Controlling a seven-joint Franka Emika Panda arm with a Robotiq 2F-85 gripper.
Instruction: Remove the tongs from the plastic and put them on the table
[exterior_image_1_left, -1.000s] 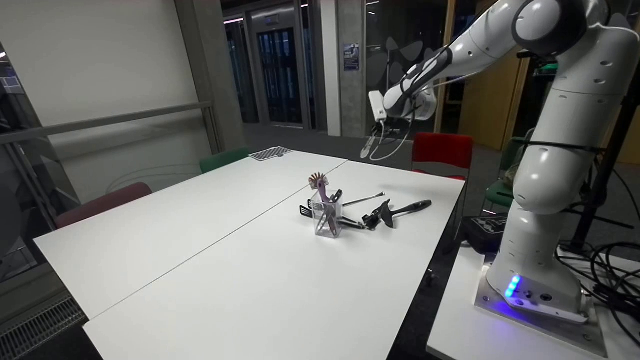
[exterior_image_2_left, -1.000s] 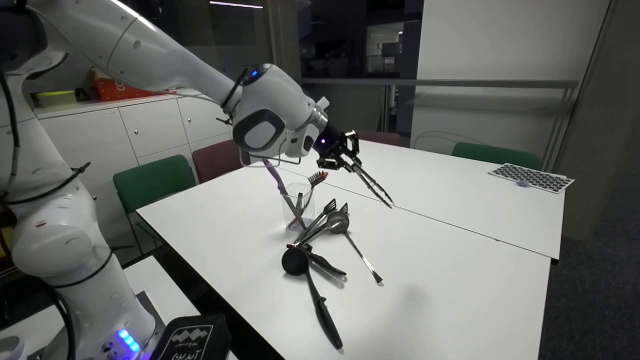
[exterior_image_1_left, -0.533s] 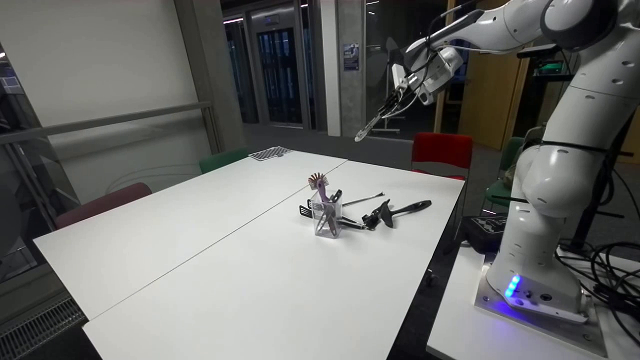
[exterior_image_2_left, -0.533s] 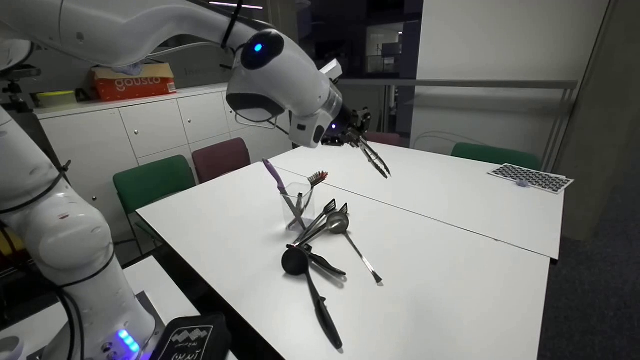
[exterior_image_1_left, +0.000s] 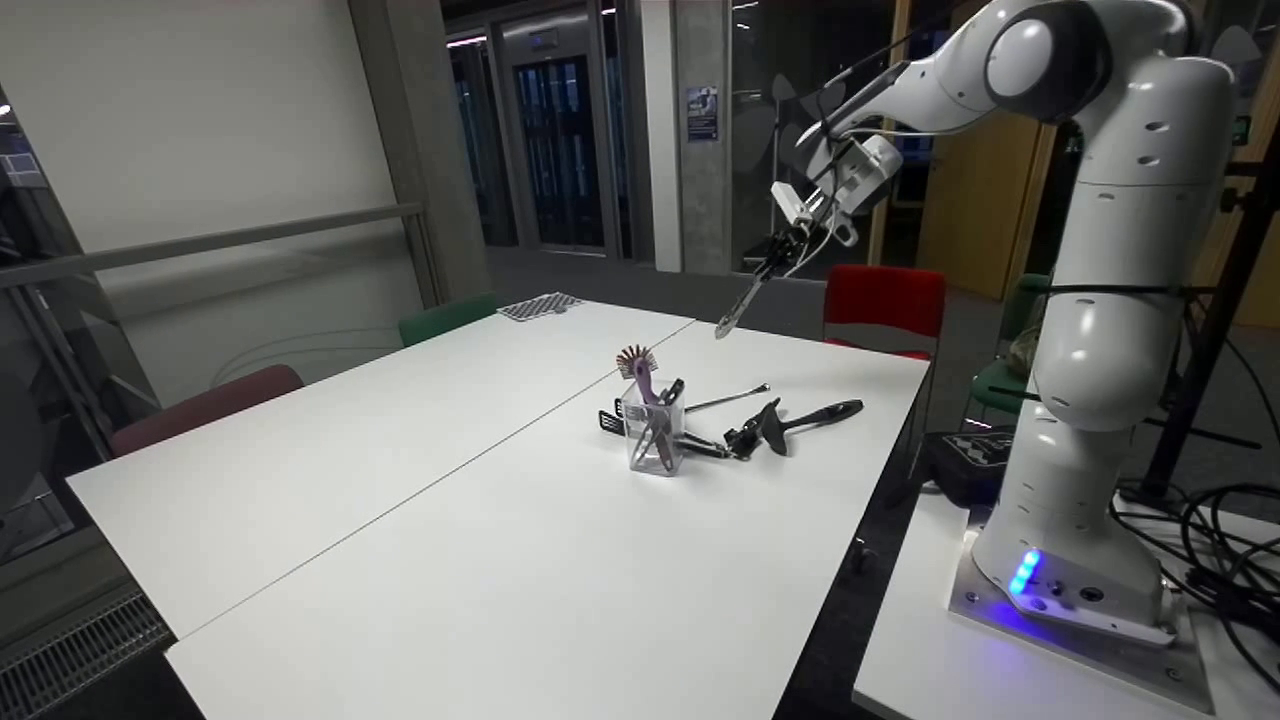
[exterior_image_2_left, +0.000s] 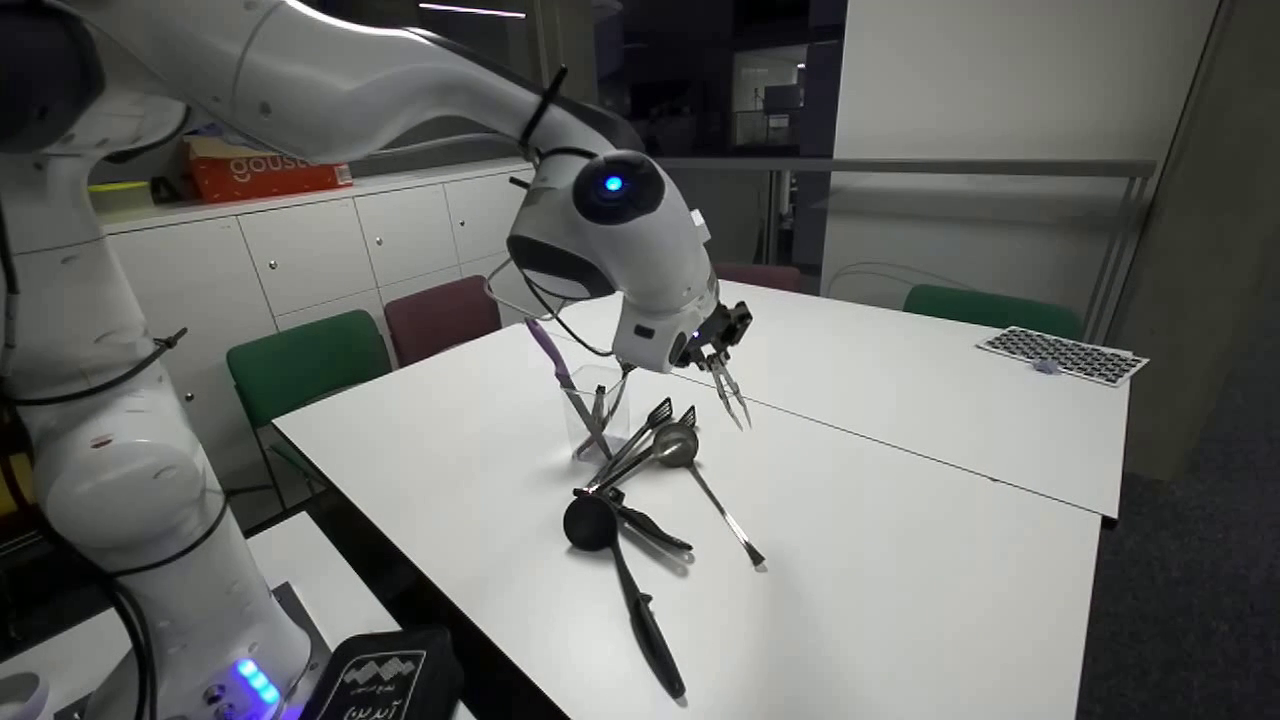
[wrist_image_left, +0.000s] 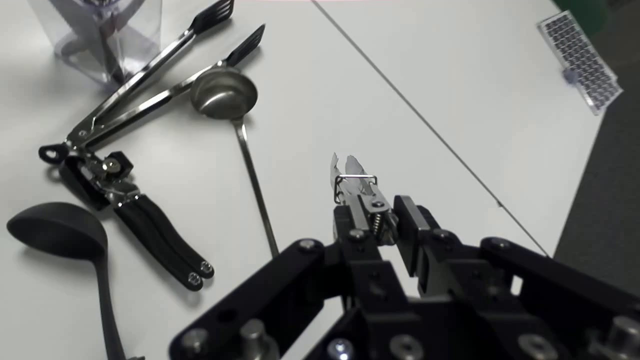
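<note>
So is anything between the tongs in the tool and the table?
Nothing visible stands between the held tongs and the table beyond their tips in the wrist view. The metal ladle lies left of them there, seemingly out of the way.

1. Table (exterior_image_1_left: 440, 540) is super bright in both exterior views, while the door (exterior_image_1_left: 555, 150) behind it sits in gloom.
2. There's a pinkish strip light (exterior_image_2_left: 472, 10) up top in an exterior view (lamp or reflection, can't tell). Main source? Can't tell either.
3. Glare streaks the arm (exterior_image_2_left: 330, 90), and its blue LEDs (exterior_image_1_left: 1025, 573) tint the base plate (exterior_image_1_left: 1075, 652).
4. Wrist view is greyer, with a soft, smudgy shadow by the can opener (wrist_image_left: 155, 235) and a hot spot in the metal ladle (wrist_image_left: 225, 95).
5. The gripper (wrist_image_left: 384, 215) goes fuzzy toward the bottom edge; the card (wrist_image_left: 580, 60) looks kinda mushy too.
</note>
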